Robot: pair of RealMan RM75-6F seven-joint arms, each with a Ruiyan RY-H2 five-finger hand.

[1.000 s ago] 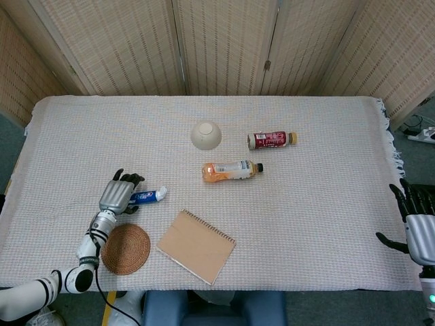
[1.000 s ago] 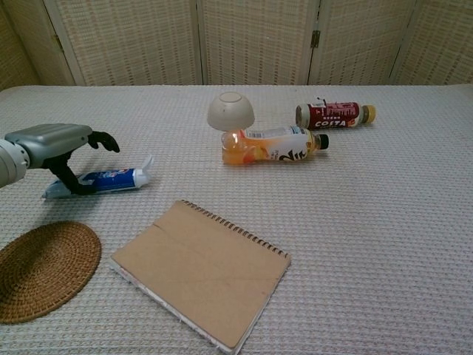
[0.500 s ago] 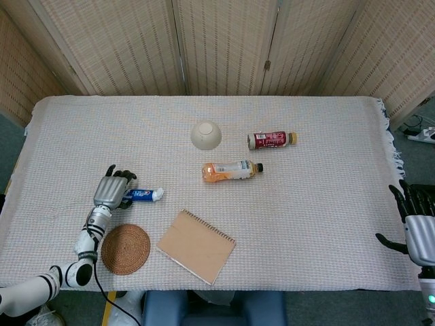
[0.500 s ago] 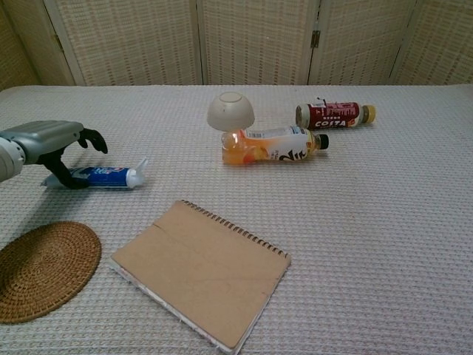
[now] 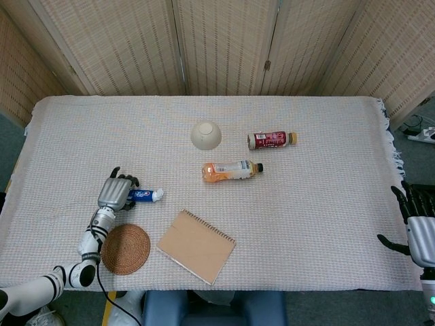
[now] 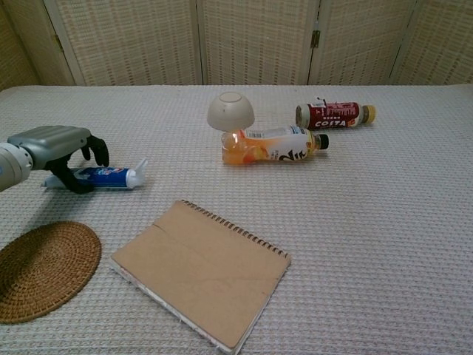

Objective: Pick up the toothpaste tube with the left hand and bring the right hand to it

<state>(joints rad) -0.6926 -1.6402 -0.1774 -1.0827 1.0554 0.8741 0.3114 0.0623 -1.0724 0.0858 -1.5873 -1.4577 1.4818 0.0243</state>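
Chest view shows the left robot hand (image 6: 63,151) curled over the toothpaste tube (image 6: 103,177), not visibly gripping; soft, light, probably best pinched mid-body. Right robot hand (image 5: 420,227) waits, fingers spread.

We list: blue-and-white toothpaste tube (image 6: 106,177); cream bowl (image 6: 230,111); orange bottle (image 6: 270,146); red bottle (image 6: 334,115), yellow cap; tan notebook (image 6: 201,271); brown woven coaster (image 6: 41,268); off-white woven tablecloth (image 6: 384,222).
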